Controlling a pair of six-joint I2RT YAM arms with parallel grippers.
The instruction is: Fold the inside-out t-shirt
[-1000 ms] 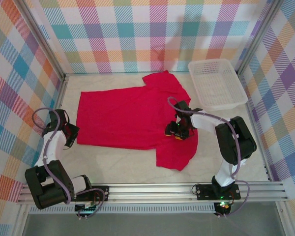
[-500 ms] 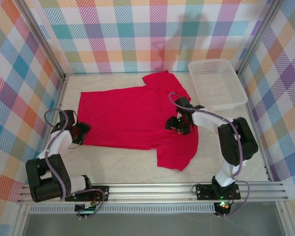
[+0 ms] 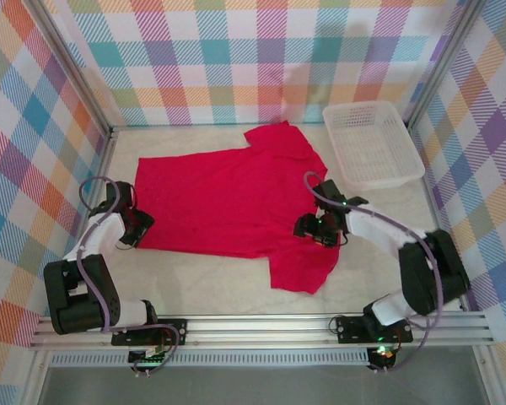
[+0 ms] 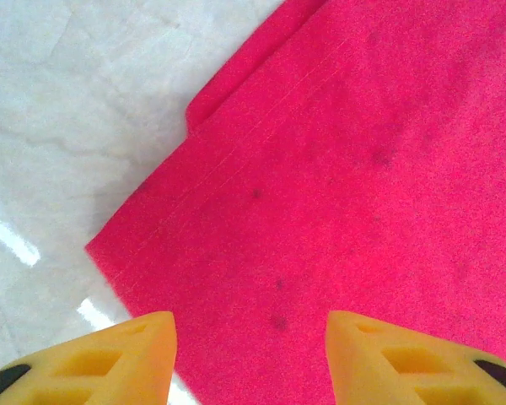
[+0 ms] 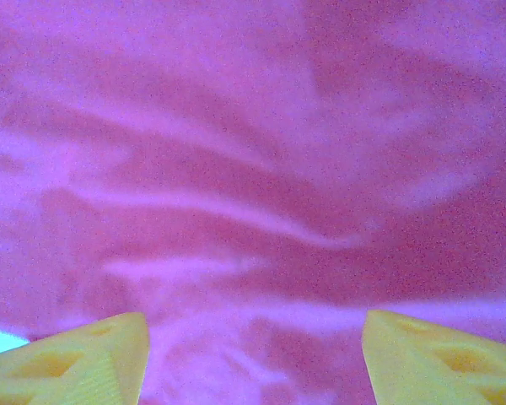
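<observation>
Red t-shirt (image 3: pixel 228 202) lay spread flat on the table (image 3: pixel 202 278), hem to the left, both sleeves out. No fold showed, so folding was judged not yet begun. Left gripper (image 4: pixel 249 337) was spread at the near hem corner, empty. Right gripper (image 5: pixel 253 337) was spread over wrinkled cloth by the near sleeve, empty.

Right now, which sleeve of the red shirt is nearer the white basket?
The far sleeve, uppermost in the top view, lies close beside the basket. The near sleeve sits well below it.
</observation>
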